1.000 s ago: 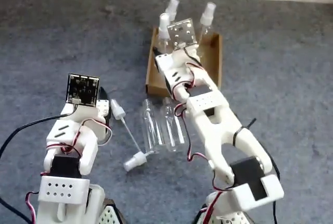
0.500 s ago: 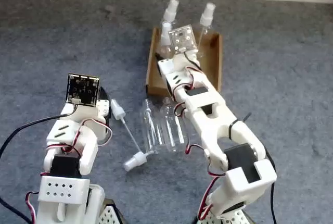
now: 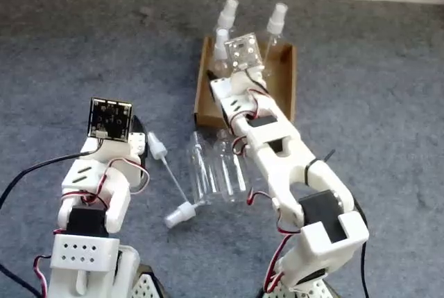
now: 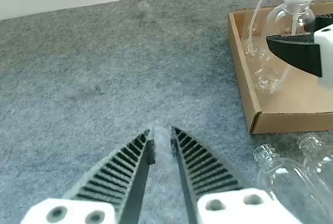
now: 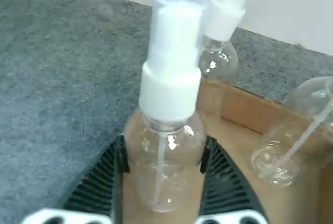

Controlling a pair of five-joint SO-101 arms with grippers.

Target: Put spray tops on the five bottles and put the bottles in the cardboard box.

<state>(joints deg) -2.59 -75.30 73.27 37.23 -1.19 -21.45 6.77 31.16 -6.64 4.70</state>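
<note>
My right gripper (image 5: 164, 153) is closed snugly around one clear plastic bottle with a white spray top (image 5: 165, 125), a black ribbed finger (image 5: 99, 182) pressed to each side of its belly. I hold it upright over the left side of the shallow brown cardboard box (image 3: 286, 83). Two more clear capped bottles (image 3: 228, 12) (image 3: 277, 19) are at the far end of that box, which makes three with tops on.

On the grey carpet (image 3: 83, 48) between my arms, two clear uncapped bottles (image 3: 199, 170) (image 3: 232, 170) lie side by side, just short of the box. Two loose white spray tops with thin dip tubes (image 3: 157, 147) (image 3: 180, 213) lie beside them, nearer my left arm.

My left gripper (image 4: 161, 134) hangs low over bare carpet, its tips parted by a narrow slit with nothing between them.
</note>
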